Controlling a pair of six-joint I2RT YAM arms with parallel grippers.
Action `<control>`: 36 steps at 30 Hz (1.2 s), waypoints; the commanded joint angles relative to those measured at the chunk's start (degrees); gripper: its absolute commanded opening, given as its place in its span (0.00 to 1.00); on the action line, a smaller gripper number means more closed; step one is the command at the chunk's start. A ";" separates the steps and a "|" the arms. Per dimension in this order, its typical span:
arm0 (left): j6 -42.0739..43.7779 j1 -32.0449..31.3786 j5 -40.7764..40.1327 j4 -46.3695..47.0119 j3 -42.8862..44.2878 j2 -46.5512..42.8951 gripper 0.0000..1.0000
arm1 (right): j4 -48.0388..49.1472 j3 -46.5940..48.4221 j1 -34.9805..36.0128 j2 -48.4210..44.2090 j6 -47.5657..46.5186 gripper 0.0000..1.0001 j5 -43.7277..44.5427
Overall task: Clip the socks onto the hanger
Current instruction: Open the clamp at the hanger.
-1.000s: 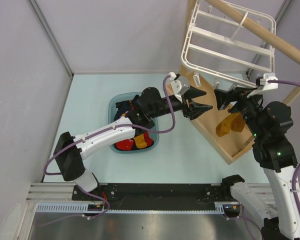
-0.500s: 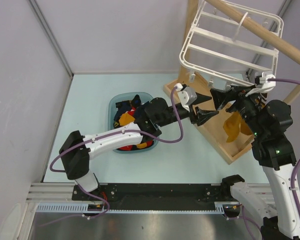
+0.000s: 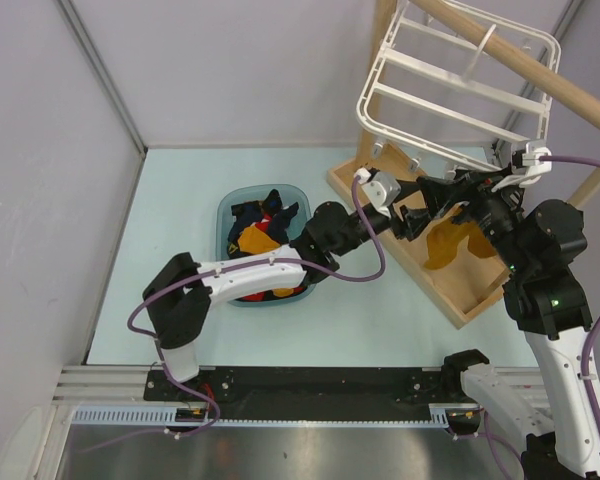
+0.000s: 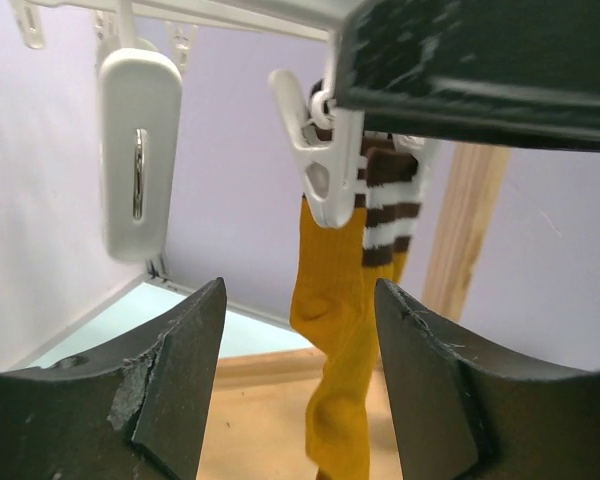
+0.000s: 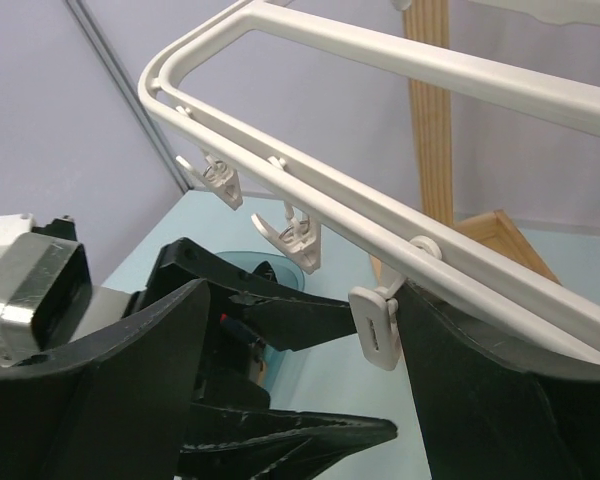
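A mustard-yellow sock (image 4: pixel 345 330) with a dark cuff striped white hangs from a clip (image 4: pixel 323 170) of the white hanger (image 3: pixel 450 110); from above the sock (image 3: pixel 445 245) dangles over the wooden base. My left gripper (image 3: pixel 415 215) is open just in front of this sock, which is beyond its fingers (image 4: pixel 300 290). My right gripper (image 3: pixel 442 196) is open under the hanger's near bar (image 5: pixel 380 215), one finger beside a dangling clip (image 5: pixel 375 325). More socks, yellow ones among them, lie in the blue basin (image 3: pixel 230 215).
The hanger hooks over the round rod (image 3: pixel 520 60) of a wooden rack whose base board (image 3: pixel 470 290) lies on the table at the right. Another empty clip (image 4: pixel 140 150) hangs left of the sock. The two grippers face each other closely. Grey walls enclose the table.
My left arm has stretched to the right, bringing its gripper close to the right gripper and the hanging sock. The hanger and sock have swayed a little.
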 commanded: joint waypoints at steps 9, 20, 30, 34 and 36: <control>3.46 -2.18 -7.19 9.17 5.50 3.01 0.64 | 3.49 1.40 -0.27 0.05 1.71 0.80 -1.67; 7.07 -3.23 -11.60 8.30 8.49 5.03 0.62 | 4.02 1.40 -0.27 -0.04 2.68 0.80 -2.11; 8.29 -3.59 -14.86 7.33 9.54 5.74 0.41 | 4.11 1.40 -0.27 -0.30 3.47 0.80 -2.46; 8.12 -3.76 -15.21 7.94 9.45 5.21 0.31 | 3.75 1.40 -0.35 -0.48 3.47 0.80 -2.37; 8.21 -3.85 -15.12 7.94 9.28 5.03 0.24 | 3.67 1.40 -0.35 -0.56 3.47 0.80 -2.29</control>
